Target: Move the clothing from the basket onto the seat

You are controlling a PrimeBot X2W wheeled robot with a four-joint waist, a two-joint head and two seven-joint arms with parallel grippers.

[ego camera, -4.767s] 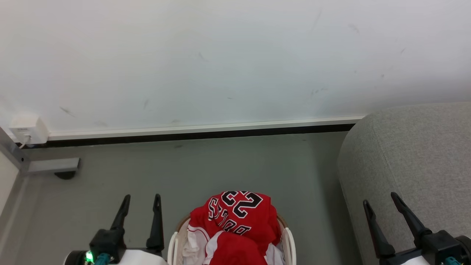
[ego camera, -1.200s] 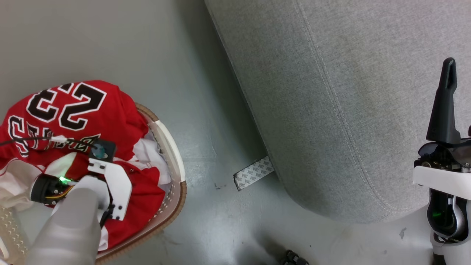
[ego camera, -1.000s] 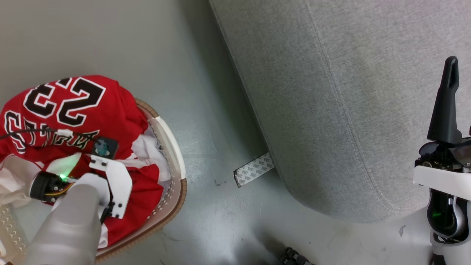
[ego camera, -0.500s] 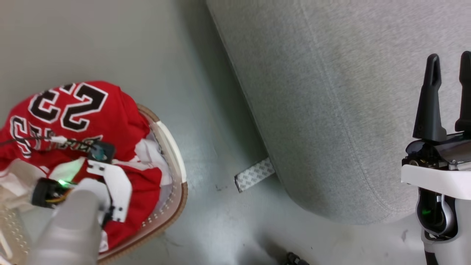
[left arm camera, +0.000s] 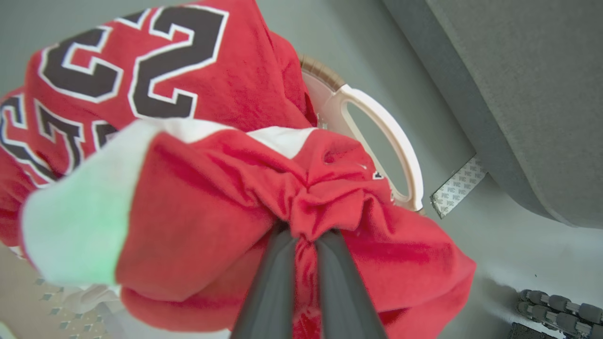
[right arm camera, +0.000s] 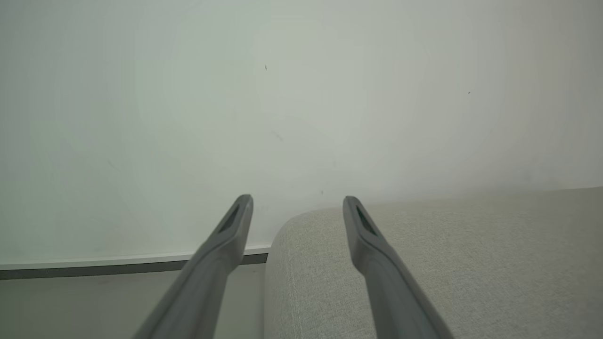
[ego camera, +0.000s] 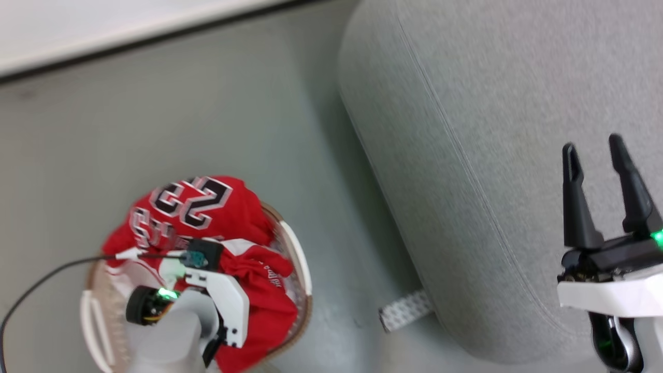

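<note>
The left gripper (left arm camera: 305, 239) has its two dark fingers (left arm camera: 275, 282) pressed together on a bunched fold of red fabric, their tips buried in the gather, so it is clenched on the clothing (left arm camera: 198, 207). The pinched garment is red with a broad white band, tinted green at one end, and it drapes over the fingers on both sides. A tiny white mark near the fold is too small to read. Behind it lies a red jersey (left arm camera: 245, 84) bearing a large black "23" outlined in white, seen turned round. The lettering beside the number runs off the picture's edge and cannot be read whole. In the head view the same number (ego camera: 191, 199) is blurred, and the left wrist housing (ego camera: 222, 300) covers the fingers. The heap sits in the basket (left arm camera: 393, 141), whose cream handle loop and brown rim show past the cloth; much of the basket (ego camera: 303, 269) is hidden under the garments and the arm. A thin black cable (ego camera: 46, 272) trails off leftward. On the floor (ego camera: 181, 114) a printed strip (ego camera: 404, 311) pokes out from under the seat (ego camera: 492, 129), its repeating mark illegible. The right gripper (ego camera: 592, 145) hangs over the seat with its fingers spread apart and bare; its own view shows the gripper (right arm camera: 297, 201) before a pale wall (right arm camera: 282, 94) and the seat's rounded corner (right arm camera: 447, 263).
</note>
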